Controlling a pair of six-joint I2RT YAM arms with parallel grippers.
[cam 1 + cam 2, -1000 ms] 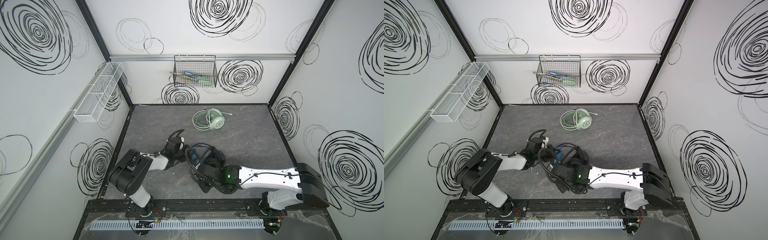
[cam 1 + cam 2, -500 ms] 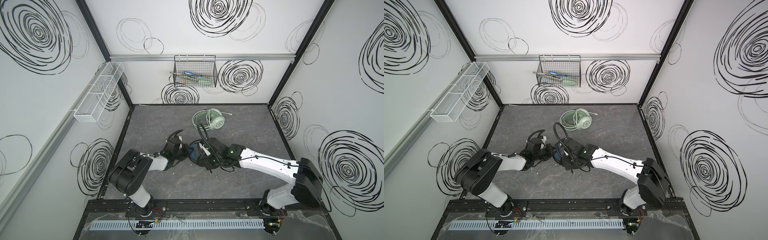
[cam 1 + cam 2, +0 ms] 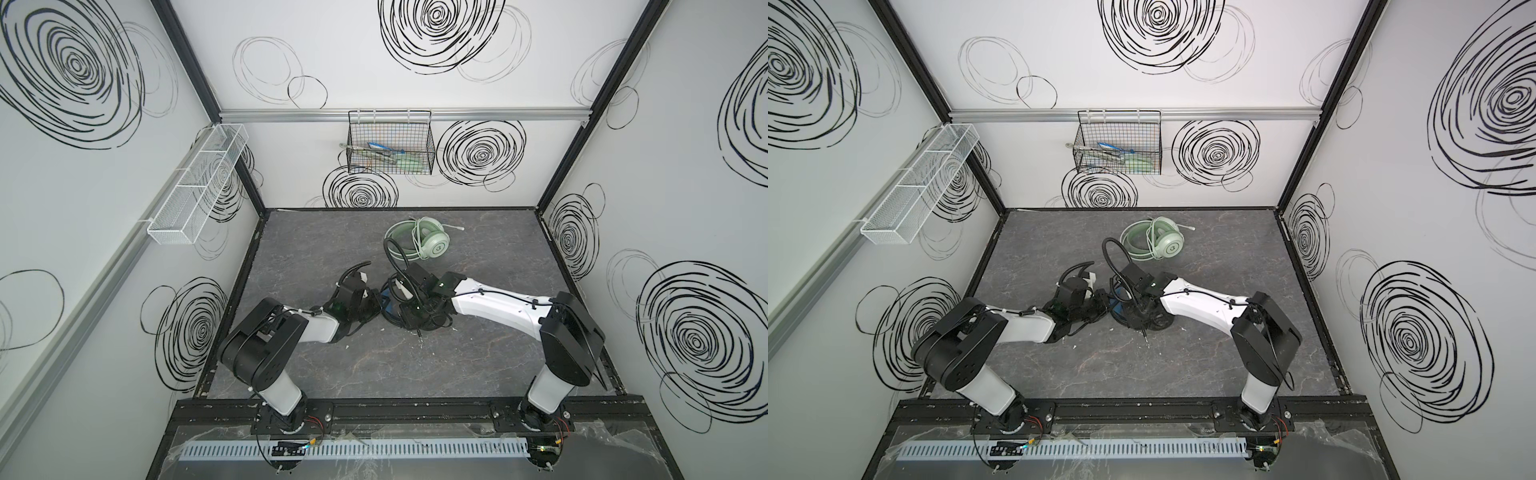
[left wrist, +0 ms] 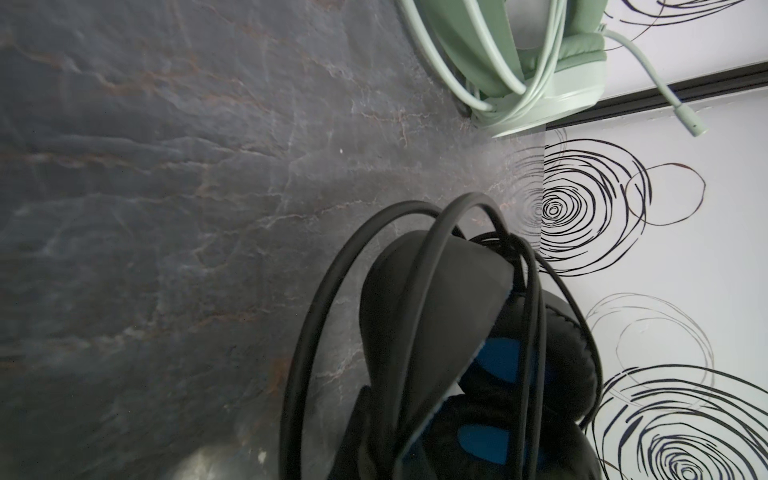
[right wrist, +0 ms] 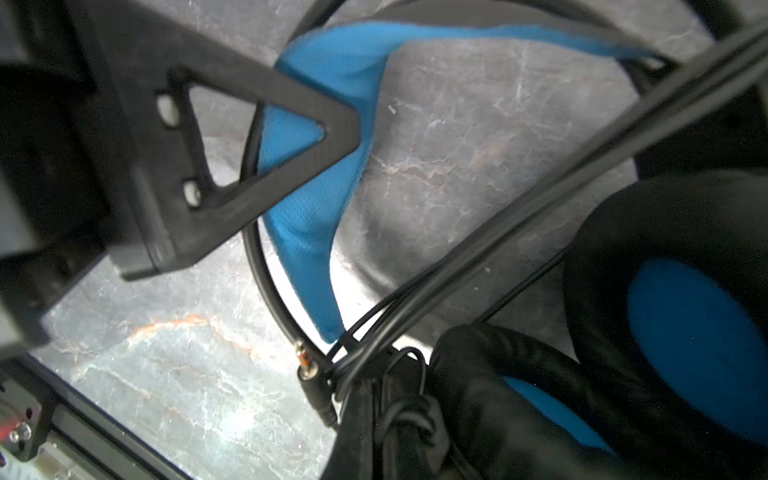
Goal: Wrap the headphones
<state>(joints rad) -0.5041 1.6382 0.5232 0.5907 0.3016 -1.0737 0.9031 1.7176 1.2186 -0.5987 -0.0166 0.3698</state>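
My left claw (image 3: pixel 374 306) is pressed together on the blue-padded band of the black headset (image 4: pixel 436 311), which lies mid-counter (image 3: pixel 478 361) between my arms. My right claw (image 3: pixel 409 318) is squeezed tight too, pinching the cord (image 5: pixel 540 199), I think, though that grip is hidden. Loops cross the band; the plug (image 5: pixel 307 368) lies loose by an ear cup. I should keep the cord snug, lay the last turn beside the others and tuck the plug under. The green headset (image 3: pixel 419 245) sits near the back wall
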